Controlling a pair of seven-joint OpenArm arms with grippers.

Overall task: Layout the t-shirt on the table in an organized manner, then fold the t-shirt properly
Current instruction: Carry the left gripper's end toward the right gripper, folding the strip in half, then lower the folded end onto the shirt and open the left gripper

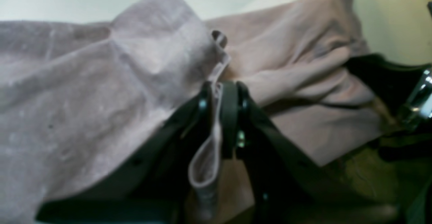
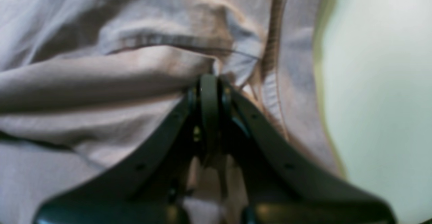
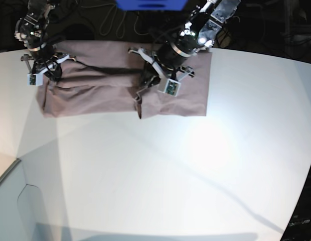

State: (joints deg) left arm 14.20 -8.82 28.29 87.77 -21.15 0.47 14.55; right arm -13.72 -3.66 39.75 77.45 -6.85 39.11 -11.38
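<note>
Jaws of both arms pinch the t-shirt [image 3: 95, 90] on the table [image 3: 170, 165].

Both wrist views are soft and blurred, the cloth of the t-shirt [image 1: 101, 92] smeared and the dark tool [image 2: 209, 92] arms out of focus up close. The base view is sharper, with bent edges. Bright glare whitens the bench [image 3: 205, 145] at centre; long faint shadows run toward the near right.
</note>
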